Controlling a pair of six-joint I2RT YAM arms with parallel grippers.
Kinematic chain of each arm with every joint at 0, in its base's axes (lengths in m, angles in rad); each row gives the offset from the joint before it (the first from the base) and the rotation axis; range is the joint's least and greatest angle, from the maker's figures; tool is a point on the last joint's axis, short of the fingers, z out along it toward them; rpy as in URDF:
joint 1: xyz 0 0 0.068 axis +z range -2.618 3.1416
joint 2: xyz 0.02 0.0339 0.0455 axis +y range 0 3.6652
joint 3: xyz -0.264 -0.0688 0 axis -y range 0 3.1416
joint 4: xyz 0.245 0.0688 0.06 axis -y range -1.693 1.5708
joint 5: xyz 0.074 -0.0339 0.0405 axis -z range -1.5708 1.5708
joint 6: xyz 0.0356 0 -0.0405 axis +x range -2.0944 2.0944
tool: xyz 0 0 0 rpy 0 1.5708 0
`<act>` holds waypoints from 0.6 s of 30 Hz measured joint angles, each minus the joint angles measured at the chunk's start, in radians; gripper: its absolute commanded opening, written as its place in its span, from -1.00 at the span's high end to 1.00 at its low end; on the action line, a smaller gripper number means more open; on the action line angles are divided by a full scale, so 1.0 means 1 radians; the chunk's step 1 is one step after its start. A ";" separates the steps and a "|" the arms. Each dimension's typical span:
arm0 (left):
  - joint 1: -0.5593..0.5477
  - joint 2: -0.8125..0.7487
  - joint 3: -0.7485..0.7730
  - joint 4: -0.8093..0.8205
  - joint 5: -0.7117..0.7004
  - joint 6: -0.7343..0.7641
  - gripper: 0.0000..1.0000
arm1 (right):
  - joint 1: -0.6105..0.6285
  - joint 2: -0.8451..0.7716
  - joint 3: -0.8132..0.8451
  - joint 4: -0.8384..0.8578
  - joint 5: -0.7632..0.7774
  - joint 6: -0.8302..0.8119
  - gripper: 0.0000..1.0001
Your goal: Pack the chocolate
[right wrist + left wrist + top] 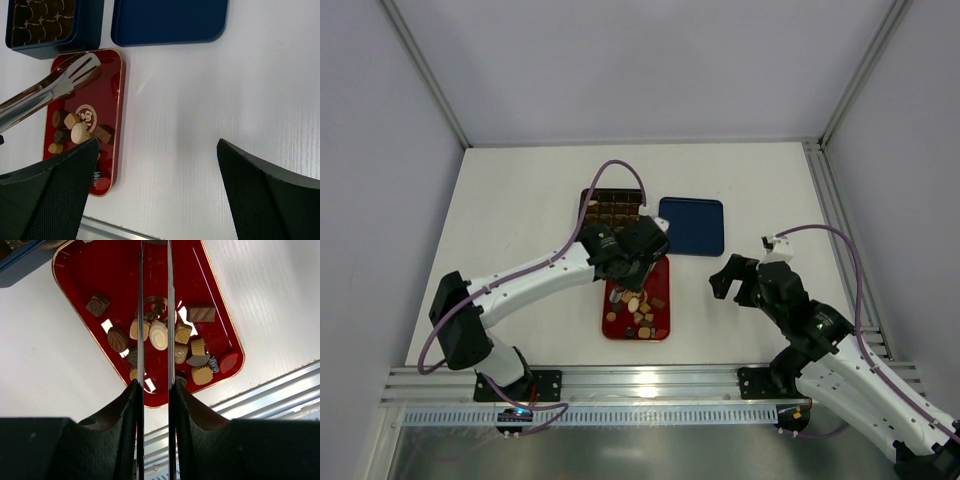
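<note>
Several small chocolate pieces (638, 305), brown, tan and cream, lie loose on a flat red tray (607, 330). In the left wrist view the chocolate (159, 335) clusters near the tray's (115, 270) middle. My left gripper (630, 250) hovers over the tray's far end, shut on metal tongs (140, 315) whose two blades run between its fingers (125, 410). From the right wrist view the tongs (55, 90) reach over the tray (107, 90) with a chocolate between their tips. My right gripper (732, 280) stands open over bare table to the right of the tray.
A dark gridded box (615, 210) with square cells sits just beyond the red tray, and it also shows in the right wrist view (45, 22). A flat blue lid (691, 226) lies to its right. An aluminium rail (650, 385) borders the table's near edge.
</note>
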 measured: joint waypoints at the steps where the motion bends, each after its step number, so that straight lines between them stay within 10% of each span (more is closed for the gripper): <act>1: 0.000 -0.005 -0.001 -0.005 -0.003 -0.002 0.42 | 0.000 0.002 0.000 0.000 0.000 0.000 -0.99; 18: 0.161 -0.092 0.032 -0.065 -0.019 0.024 0.39 | 0.000 0.023 0.000 0.020 -0.012 0.000 -1.00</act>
